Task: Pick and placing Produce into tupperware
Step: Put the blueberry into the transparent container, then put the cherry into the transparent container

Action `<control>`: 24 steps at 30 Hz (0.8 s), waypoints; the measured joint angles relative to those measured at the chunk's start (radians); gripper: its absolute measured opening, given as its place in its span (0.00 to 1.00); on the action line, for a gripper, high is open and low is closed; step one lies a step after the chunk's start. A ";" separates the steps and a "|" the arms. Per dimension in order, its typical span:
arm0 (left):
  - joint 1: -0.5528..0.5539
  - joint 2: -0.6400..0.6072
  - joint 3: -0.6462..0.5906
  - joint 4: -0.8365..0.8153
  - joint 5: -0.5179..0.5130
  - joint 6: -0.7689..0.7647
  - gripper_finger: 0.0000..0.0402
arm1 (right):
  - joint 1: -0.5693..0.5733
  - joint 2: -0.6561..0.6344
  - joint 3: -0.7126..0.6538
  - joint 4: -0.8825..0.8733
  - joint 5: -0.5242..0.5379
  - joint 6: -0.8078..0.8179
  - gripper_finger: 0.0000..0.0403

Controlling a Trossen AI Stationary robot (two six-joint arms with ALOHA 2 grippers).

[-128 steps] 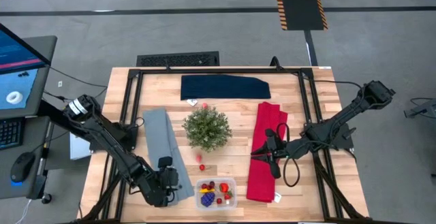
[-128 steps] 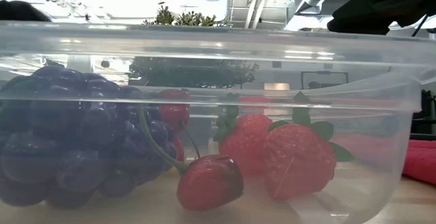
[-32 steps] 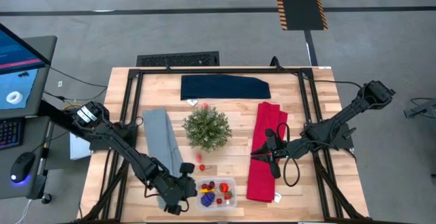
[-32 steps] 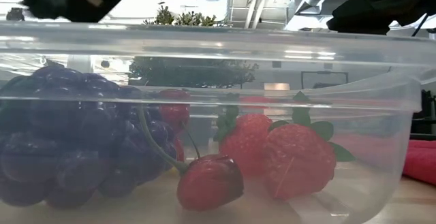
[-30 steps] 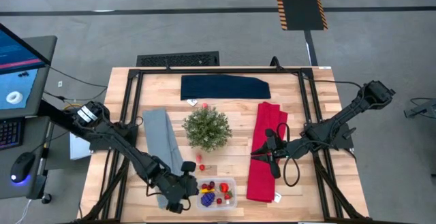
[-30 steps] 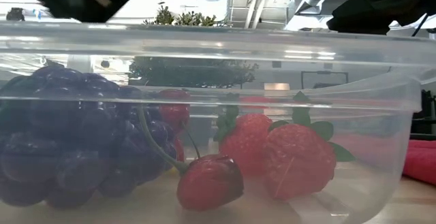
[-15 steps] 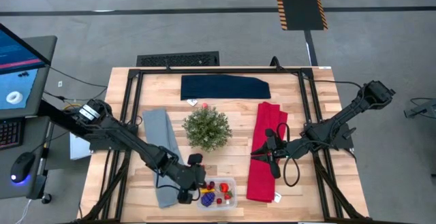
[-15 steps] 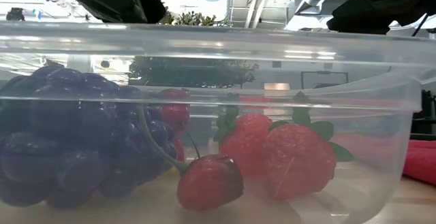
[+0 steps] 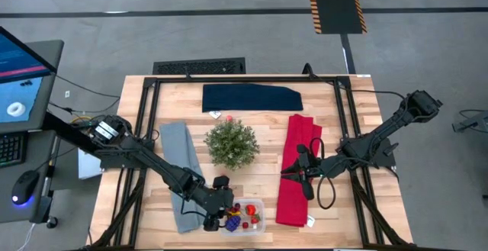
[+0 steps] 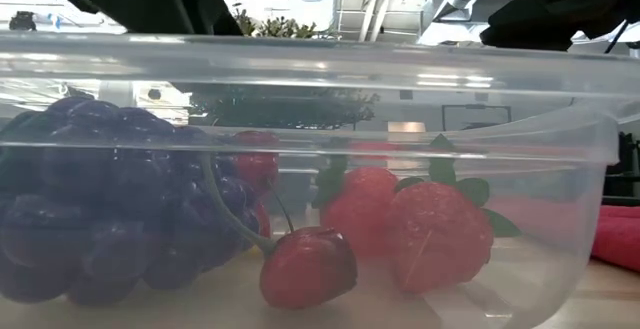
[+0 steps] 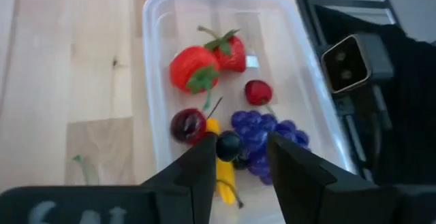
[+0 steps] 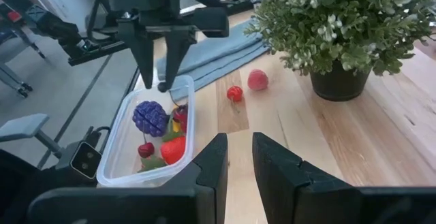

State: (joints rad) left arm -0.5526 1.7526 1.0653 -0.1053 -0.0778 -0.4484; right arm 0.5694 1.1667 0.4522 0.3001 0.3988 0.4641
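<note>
Left claw (image 11: pixel 230 157) parted (right idle)

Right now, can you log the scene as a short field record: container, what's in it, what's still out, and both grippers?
container: tupperware, table's near edge
inside: grapes, two strawberries, cherries, yellow piece
left gripper: over the tupperware, jaws parted, dark berry between the fingertips
still out: three red pieces on the table by the plant
right gripper: idle over the red cloth, holding nothing

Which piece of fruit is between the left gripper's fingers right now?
The small dark berry, round and nearly black, sits between the left gripper's fingers above the tupperware. The grape cluster is purple and lies in the container.
</note>
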 joint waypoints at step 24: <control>0.046 -0.022 -0.001 -0.163 -0.026 0.091 0.31 | 0.000 0.000 0.000 0.000 0.000 0.007 0.23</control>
State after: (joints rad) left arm -0.5063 1.7309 1.0647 -0.2680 -0.1035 -0.3578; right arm 0.5694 1.1667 0.4522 0.2996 0.3985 0.4713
